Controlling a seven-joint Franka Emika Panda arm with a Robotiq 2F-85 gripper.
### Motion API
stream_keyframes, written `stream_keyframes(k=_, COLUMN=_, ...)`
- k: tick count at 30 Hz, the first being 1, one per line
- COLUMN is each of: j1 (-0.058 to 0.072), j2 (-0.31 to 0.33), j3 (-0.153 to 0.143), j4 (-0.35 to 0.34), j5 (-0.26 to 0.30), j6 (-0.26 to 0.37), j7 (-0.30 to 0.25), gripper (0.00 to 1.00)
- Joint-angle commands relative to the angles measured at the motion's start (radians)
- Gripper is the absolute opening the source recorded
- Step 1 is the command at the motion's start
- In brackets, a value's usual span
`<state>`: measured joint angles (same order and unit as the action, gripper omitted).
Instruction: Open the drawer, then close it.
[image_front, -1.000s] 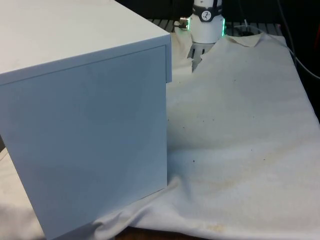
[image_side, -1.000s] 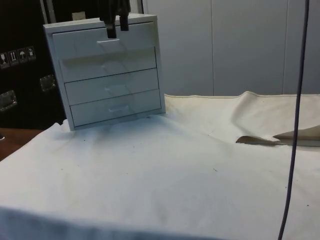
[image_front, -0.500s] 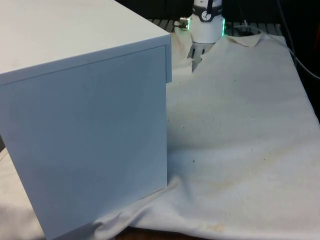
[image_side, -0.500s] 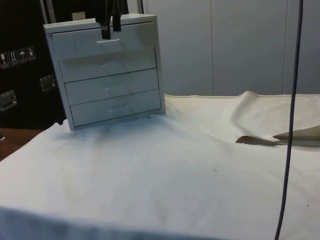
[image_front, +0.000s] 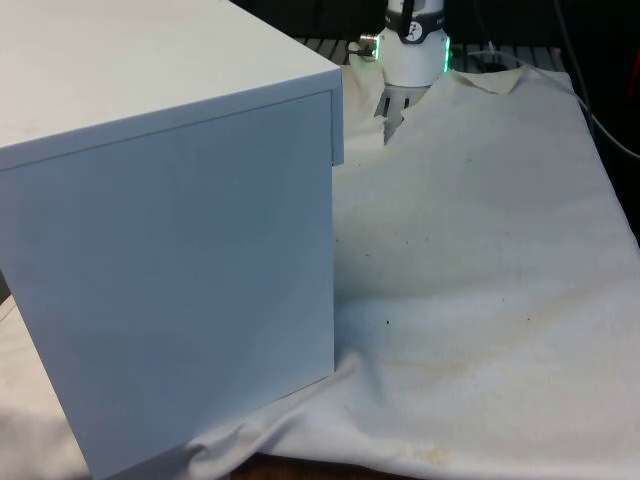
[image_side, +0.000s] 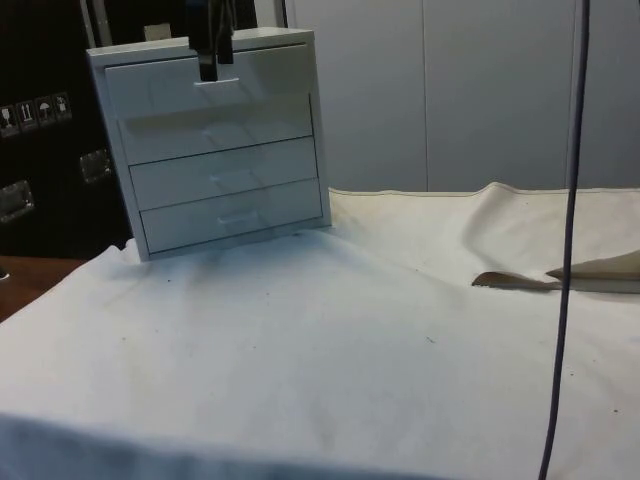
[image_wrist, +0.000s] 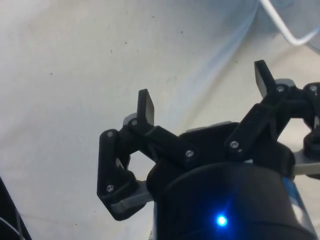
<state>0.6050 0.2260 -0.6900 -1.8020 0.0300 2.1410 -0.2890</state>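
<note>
A white chest of drawers stands at the far left of the side view, its four drawer fronts facing the table. In the front view the chest shows its top and one plain side. The top drawer seems to stick out slightly. My black gripper hangs in front of the top drawer, just above its handle; I cannot tell whether it touches. In the wrist view the gripper is open, with nothing between its fingers and white cloth beyond them.
The white cloth lies rumpled across the table, with a turned-up fold at the side view's right. A thin dark cable hangs down there. Dark cabinets stand behind the chest.
In the side view the gripper has drifted a little left across the top drawer's front. The hanging cable has swung left too. The chest has not moved.
</note>
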Motion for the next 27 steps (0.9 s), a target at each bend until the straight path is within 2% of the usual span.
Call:
stream_keyframes(k=1, j1=-0.002, j2=0.007, j3=0.0, j4=0.006, j5=0.0, j6=0.001, j7=-0.015, gripper=1.0)
stream_keyframes(k=5, j1=0.0, j2=0.009, j3=-0.004, j4=0.008, j5=-0.001, j6=0.0, j7=-0.023, gripper=1.0)
stream_keyframes(k=14, j1=0.005, j2=0.015, j3=-0.006, j4=0.011, j5=-0.074, j6=0.011, j7=-0.044, gripper=1.0)
stream_keyframes(k=15, j1=0.003, j2=0.012, j3=-0.004, j4=0.01, j5=-0.065, j6=0.002, j7=-0.043, gripper=1.0)
stream_keyframes(k=23, j1=0.006, j2=0.016, j3=-0.004, j4=0.0, j5=-0.124, j6=0.05, j7=-0.047, gripper=1.0)
stream_keyframes(k=24, j1=0.004, j2=0.016, j3=-0.002, j4=0.003, j5=-0.117, j6=0.037, j7=-0.046, gripper=1.0)
stream_keyframes(k=27, j1=0.008, j2=0.019, j3=-0.004, j4=-0.006, j5=-0.135, j6=0.07, j7=-0.047, gripper=1.0)
